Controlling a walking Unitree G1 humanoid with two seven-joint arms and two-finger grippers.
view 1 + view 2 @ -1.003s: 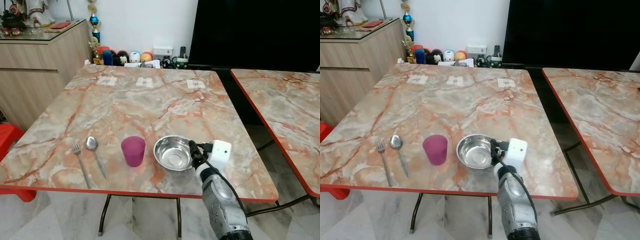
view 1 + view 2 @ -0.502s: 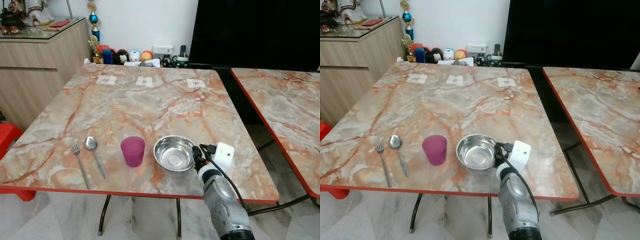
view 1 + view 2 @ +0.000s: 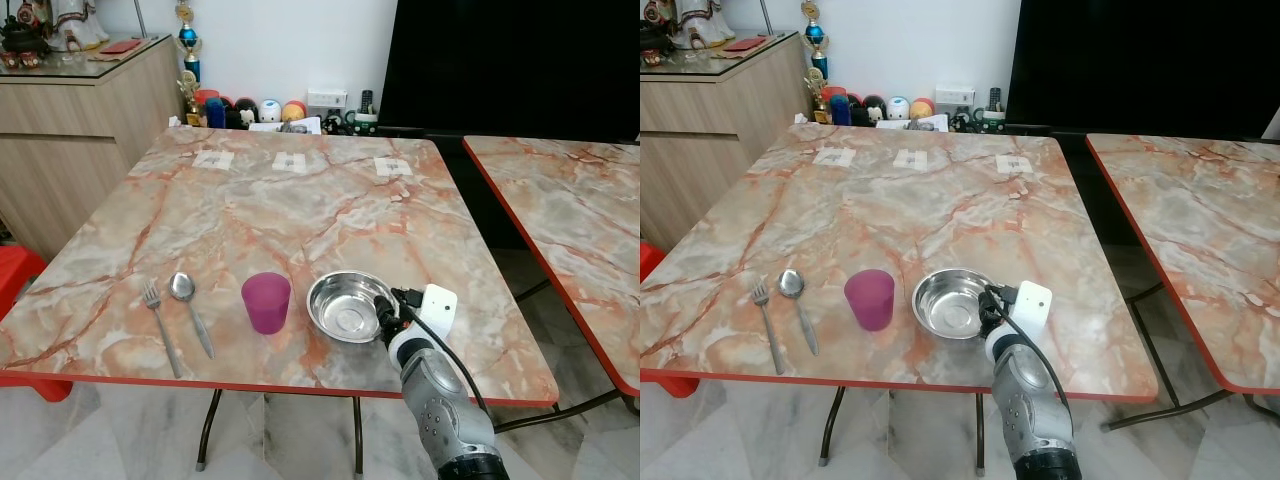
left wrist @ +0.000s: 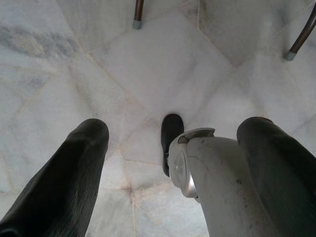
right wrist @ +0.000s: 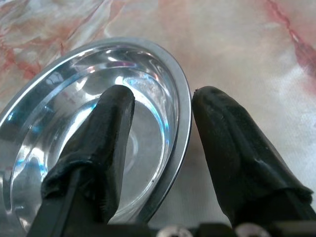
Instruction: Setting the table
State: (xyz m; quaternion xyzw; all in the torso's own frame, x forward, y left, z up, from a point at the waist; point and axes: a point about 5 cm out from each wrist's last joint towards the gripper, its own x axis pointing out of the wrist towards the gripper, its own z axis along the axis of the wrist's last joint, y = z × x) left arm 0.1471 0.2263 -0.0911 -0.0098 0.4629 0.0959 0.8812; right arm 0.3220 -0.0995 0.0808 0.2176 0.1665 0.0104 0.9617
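Note:
A steel bowl sits near the front edge of the marble table, to the right of a purple cup. Further left, a fork and a spoon lie side by side. My right gripper is at the bowl's right rim. In the right wrist view it stands open astride the rim, with one finger inside the bowl and one outside on the tabletop. My left gripper hangs open over the floor.
A second marble table stands to the right across a narrow gap. A wooden sideboard is at the back left, with small figures and toys by the wall. Three paper labels lie along the table's far side.
My right wrist dipped slightly right and back, then returned to the bowl's rim. The bowl, cup, fork and spoon have stayed in place.

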